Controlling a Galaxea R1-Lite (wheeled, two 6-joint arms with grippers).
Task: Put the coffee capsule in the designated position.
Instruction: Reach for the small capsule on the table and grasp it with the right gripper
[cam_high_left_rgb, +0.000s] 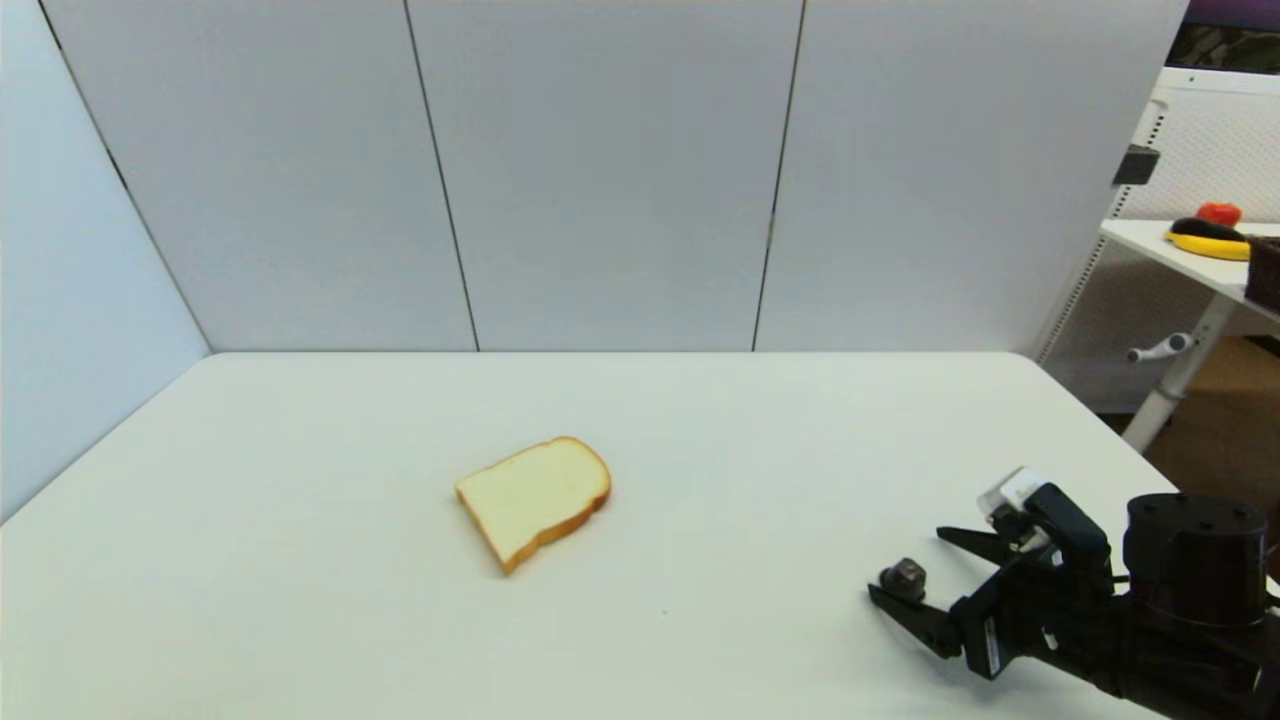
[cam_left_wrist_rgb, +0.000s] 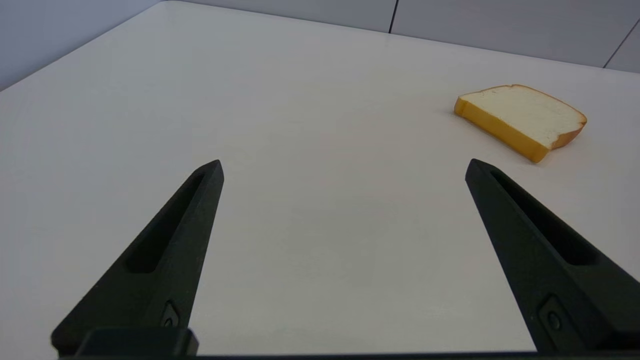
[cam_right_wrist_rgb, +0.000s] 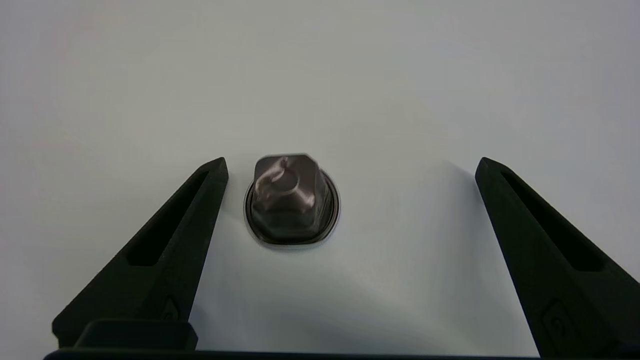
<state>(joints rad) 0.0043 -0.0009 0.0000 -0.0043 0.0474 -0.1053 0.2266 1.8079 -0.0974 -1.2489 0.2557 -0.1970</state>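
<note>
Pre-grasp: capsule bracketed, not gripped, nothing placed yet.

White table (cam_high_left_rgb: 300, 560) is mostly bare. The bread slice (cam_high_left_rgb: 534, 499) lies flat near its middle, well apart from my work and not in the way. My right gripper (cam_high_left_rgb: 908, 562) is low at the table's near right corner, fingers spread wide. The coffee capsule (cam_high_left_rgb: 903, 578) stands between them on its flared rim, narrow end up, much closer to one finger (cam_right_wrist_rgb: 200, 200) than the other and touching neither as far as I can tell. My left gripper (cam_left_wrist_rgb: 344, 167) is parked over bare table, fingers wide, holding nothing. Left to do: close, lift, carry, place. I see no marked spot for it. Off-centre capsule could tip or skid when I close.
</note>
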